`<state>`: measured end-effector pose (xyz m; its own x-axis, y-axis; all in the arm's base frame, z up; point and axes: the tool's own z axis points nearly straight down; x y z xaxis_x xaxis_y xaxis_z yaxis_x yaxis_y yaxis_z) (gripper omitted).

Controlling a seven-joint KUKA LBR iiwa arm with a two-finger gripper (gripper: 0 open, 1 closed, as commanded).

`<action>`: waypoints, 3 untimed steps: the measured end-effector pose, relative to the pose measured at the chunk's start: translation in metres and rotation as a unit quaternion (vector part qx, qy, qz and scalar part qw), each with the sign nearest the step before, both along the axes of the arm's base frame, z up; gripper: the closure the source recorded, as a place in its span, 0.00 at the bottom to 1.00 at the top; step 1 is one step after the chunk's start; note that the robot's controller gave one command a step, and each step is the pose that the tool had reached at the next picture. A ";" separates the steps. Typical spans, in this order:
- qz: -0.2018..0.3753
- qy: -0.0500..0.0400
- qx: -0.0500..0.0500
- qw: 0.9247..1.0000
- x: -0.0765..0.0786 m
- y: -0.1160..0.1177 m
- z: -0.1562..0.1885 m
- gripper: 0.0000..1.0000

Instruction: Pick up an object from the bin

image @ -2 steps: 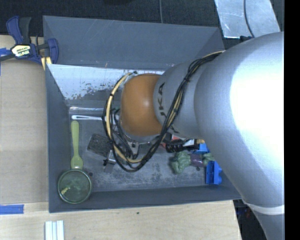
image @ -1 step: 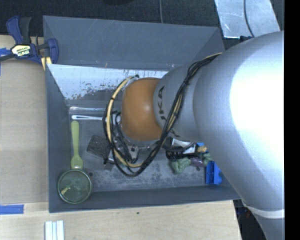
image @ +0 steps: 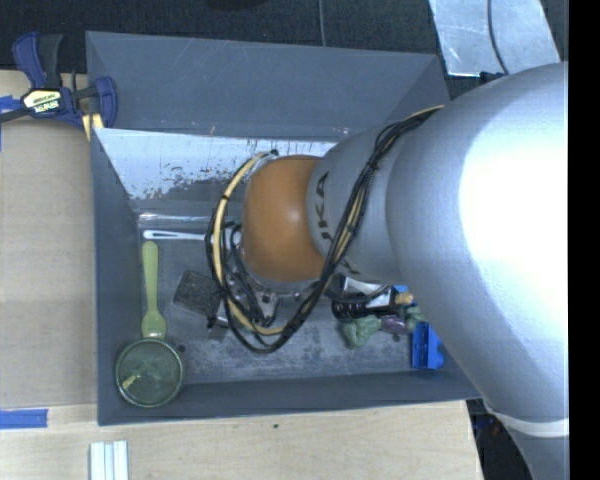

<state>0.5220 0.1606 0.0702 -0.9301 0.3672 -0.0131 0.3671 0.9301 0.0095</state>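
The arm (image: 480, 228) reaches down into the bin (image: 280, 88), and its orange cover (image: 280, 218) and looped cables (image: 225, 268) hide the jaws, so I cannot tell whether they are apart or together, nor whether anything sits between them; nearest to the jaws, just beside them toward the view's left, a dark grey flat piece (image: 193, 290) lies on the bin floor; further out that same way lie a white stick (image: 175, 235) and a pale green round tool (image: 150, 371) with a long handle; on the opposite side of the jaws lies a small heap: a green lump (image: 360, 331), a white-and-black piece (image: 365, 288), and a blue block (image: 426, 347) at the bin's wall.
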 end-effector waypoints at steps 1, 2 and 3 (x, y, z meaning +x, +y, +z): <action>0.000 0.005 -0.002 1.000 -0.003 -0.001 0.016 1.00; 0.000 0.003 -0.001 1.000 -0.002 -0.001 0.064 1.00; 0.000 0.000 -0.001 1.000 -0.001 -0.002 0.089 1.00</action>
